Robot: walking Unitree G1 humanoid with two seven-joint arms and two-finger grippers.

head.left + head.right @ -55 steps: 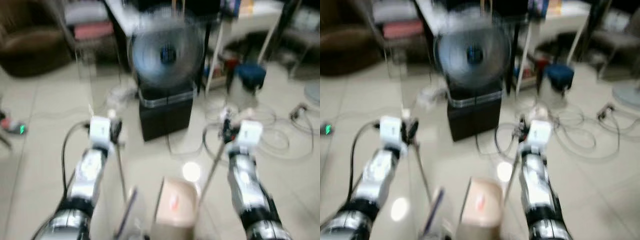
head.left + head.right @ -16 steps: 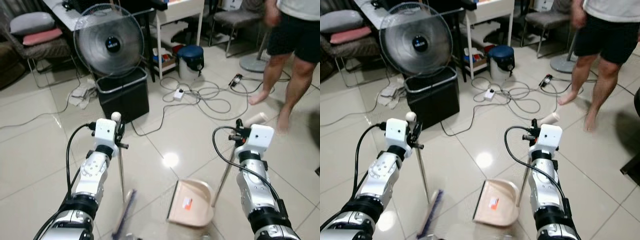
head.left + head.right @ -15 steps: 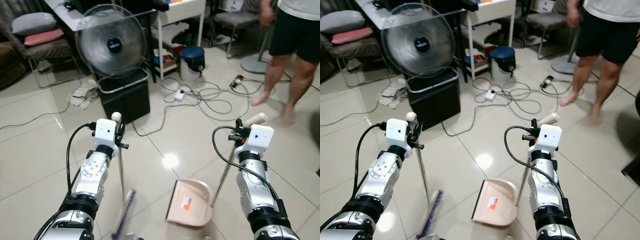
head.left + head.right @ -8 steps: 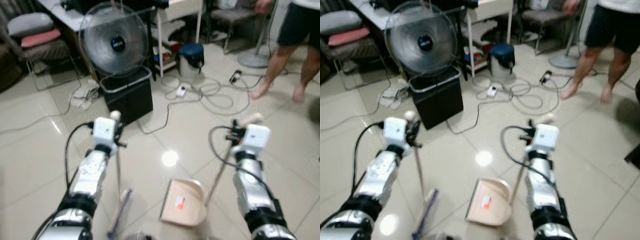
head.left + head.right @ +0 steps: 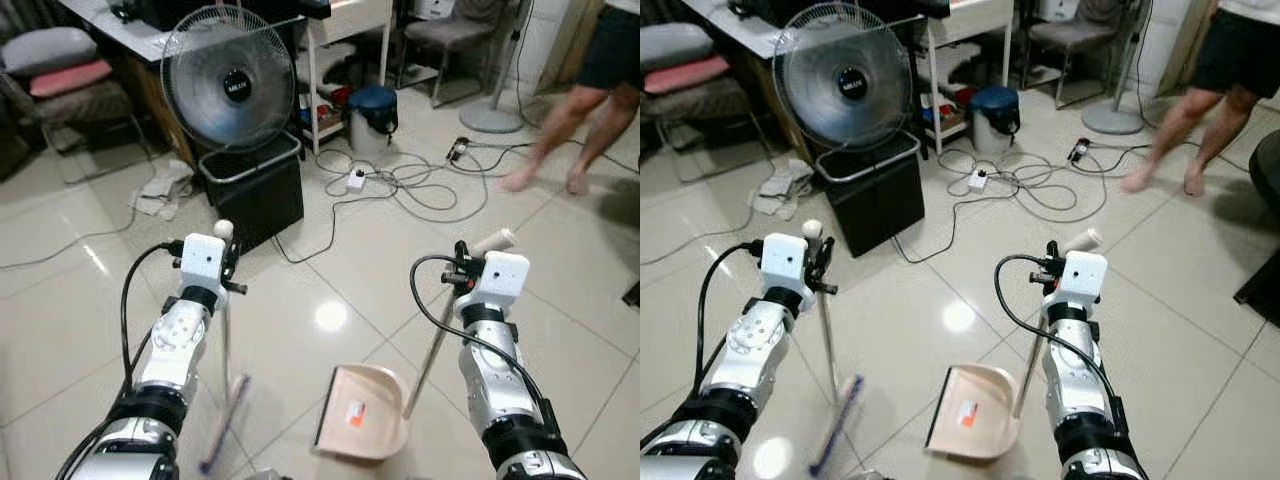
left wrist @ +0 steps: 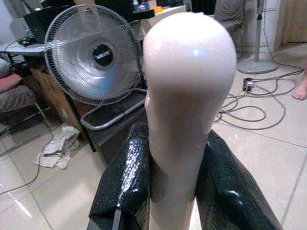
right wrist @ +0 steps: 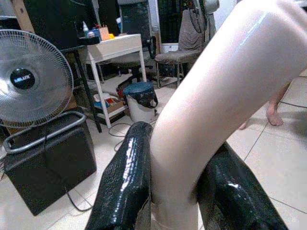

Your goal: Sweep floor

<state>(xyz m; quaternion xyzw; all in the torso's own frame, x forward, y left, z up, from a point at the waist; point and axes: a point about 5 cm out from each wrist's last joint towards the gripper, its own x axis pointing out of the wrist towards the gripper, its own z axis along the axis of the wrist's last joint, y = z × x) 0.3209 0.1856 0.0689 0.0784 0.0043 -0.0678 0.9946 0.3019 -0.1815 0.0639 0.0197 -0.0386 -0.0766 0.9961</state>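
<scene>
Broom (image 5: 226, 400): light, stiff, slick-handled; left gripper (image 5: 226, 262) clamped just below its knob, bristles on the tile. Dustpan (image 5: 362, 426): light rigid plastic, flat on the floor; right gripper (image 5: 462, 277) closed around its smooth handle top.

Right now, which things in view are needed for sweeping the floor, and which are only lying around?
For the job:
- broom, handle held in the left tool
- dustpan, handle held in the right tool

Lying about:
- fan on a black box
- cables with power strip
- crumpled cloth
- blue bin
</scene>
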